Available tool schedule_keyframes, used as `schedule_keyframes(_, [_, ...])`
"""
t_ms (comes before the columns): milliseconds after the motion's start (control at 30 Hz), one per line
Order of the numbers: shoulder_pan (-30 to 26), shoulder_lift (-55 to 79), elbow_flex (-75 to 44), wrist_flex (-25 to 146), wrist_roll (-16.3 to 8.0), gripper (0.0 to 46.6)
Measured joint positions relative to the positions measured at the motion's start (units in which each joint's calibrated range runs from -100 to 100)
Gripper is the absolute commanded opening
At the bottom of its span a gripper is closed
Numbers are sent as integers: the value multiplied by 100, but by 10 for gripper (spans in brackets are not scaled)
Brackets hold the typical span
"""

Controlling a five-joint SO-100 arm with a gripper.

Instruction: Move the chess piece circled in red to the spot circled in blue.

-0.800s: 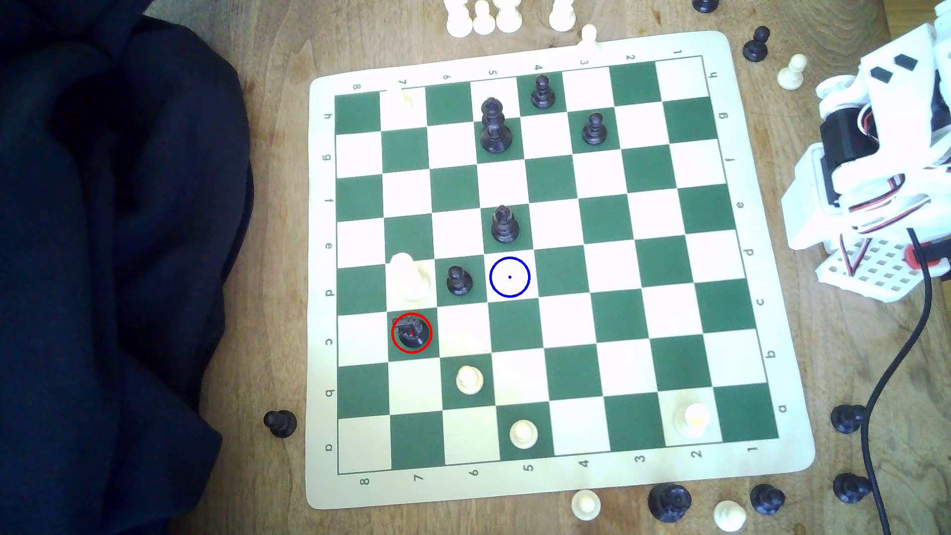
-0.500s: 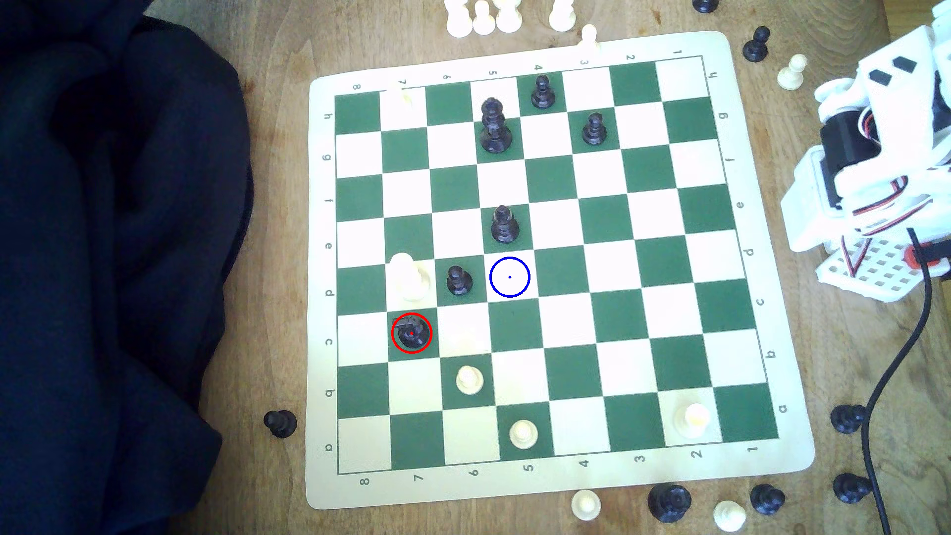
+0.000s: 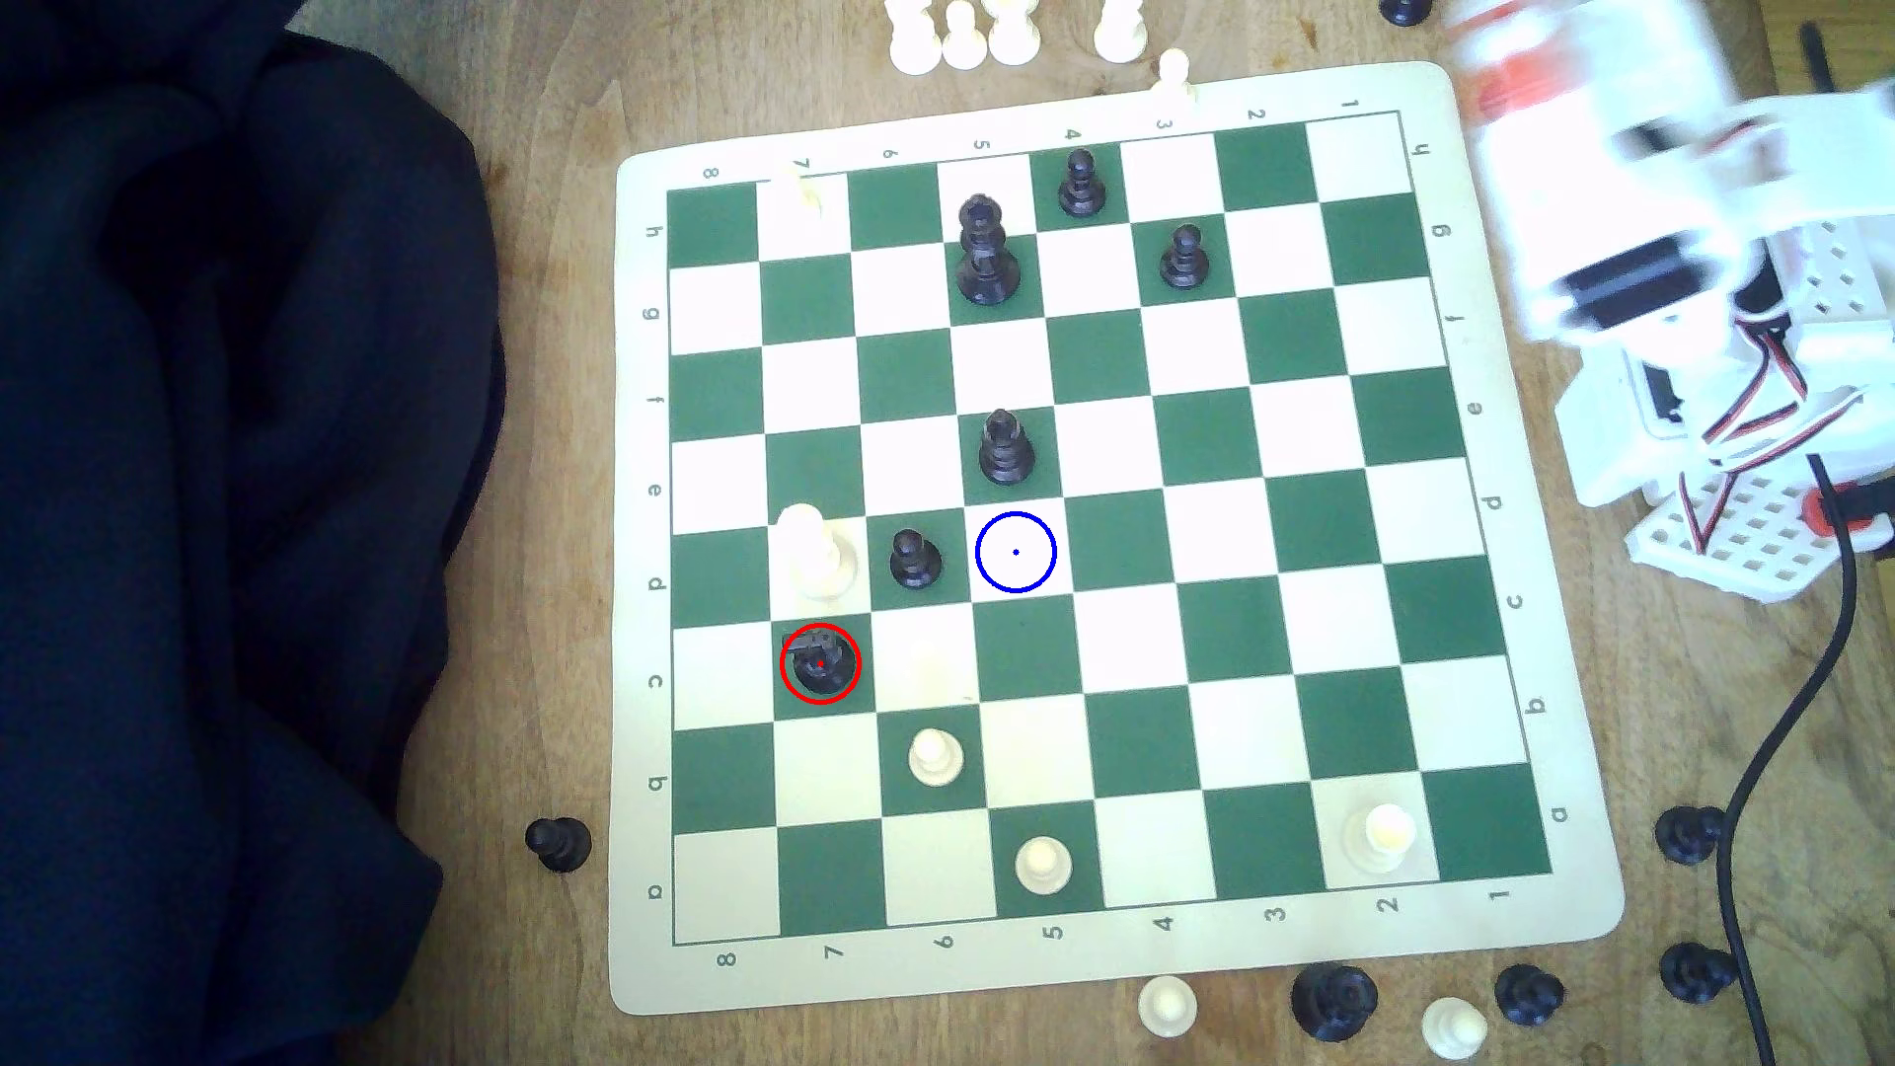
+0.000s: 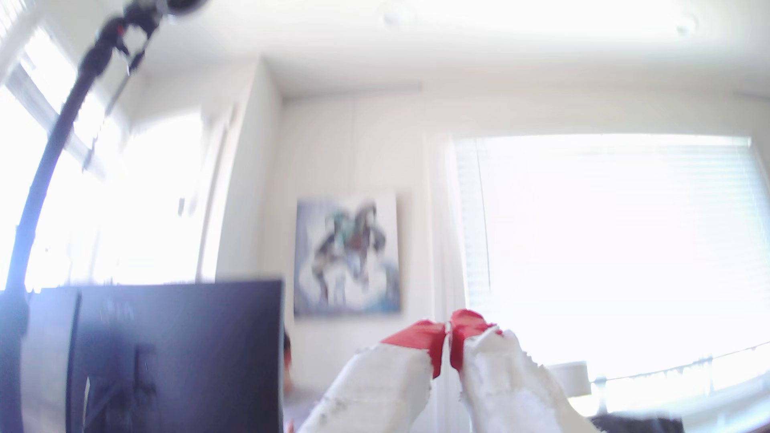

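Observation:
The chess piece, black with a lumpy top, stands inside the red ring on a green square near the exterior view's left side of the board. The spot is a bare white square marked by a blue ring and dot, two columns to the right and one row up. My white arm is a motion blur off the board's upper right corner, far from both. In the wrist view my gripper points up at a room wall, its red-tipped fingers pressed together with nothing between them.
A black pawn stands just left of the spot and a taller black piece just behind it. A white piece sits behind the ringed piece. A dark cloth lies left of the board. A black cable runs down the right.
The arm has swung to the left in the exterior view and now blurs with motion. No piece on the board has moved.

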Motion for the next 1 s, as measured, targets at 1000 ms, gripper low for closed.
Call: schedule_keyframes(1000, [-789,7532,-5377,5147,147,168])
